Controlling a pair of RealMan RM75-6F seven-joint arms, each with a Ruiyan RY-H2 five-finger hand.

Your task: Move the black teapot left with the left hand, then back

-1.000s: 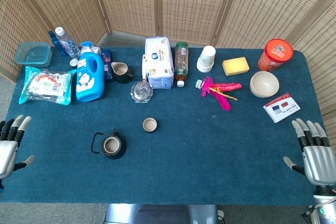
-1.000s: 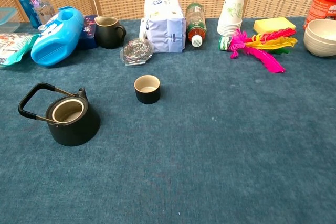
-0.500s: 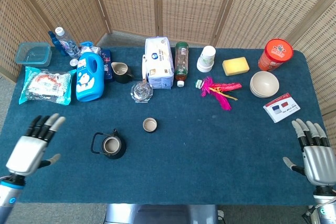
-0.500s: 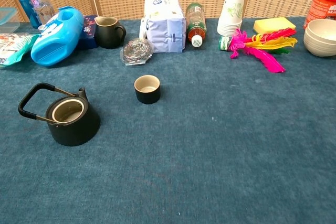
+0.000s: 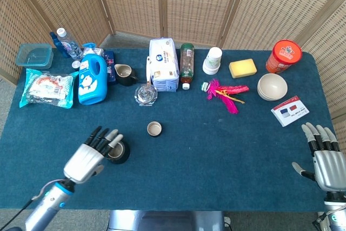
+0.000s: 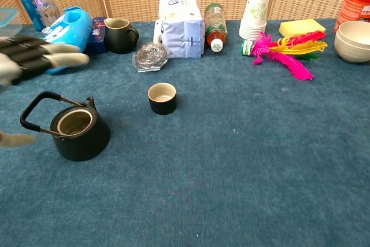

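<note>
You face a table (image 5: 227,150) covered in dark teal cloth. Behind it stands a folding woven-rattan screen (image 5: 194,4), evenly lit, with pale floor at its foot.

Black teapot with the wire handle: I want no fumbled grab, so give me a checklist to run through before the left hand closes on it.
1. Left hand open, fingers spread, holding nothing: ok.
2. Left hand lined up over the black teapot with the wire handle: ok; in the chest view the fingers are above the handle, not touching.
3. Teapot upright, no lid on it: ok.
4. Handle free to grasp: ok in the chest view; hidden by the hand in the head view.
5. Room on the blue tablecloth left of the teapot: ok.
6. Small dark cup apart from the teapot: ok.
7. Right hand open at the table's right edge: ok.
</note>
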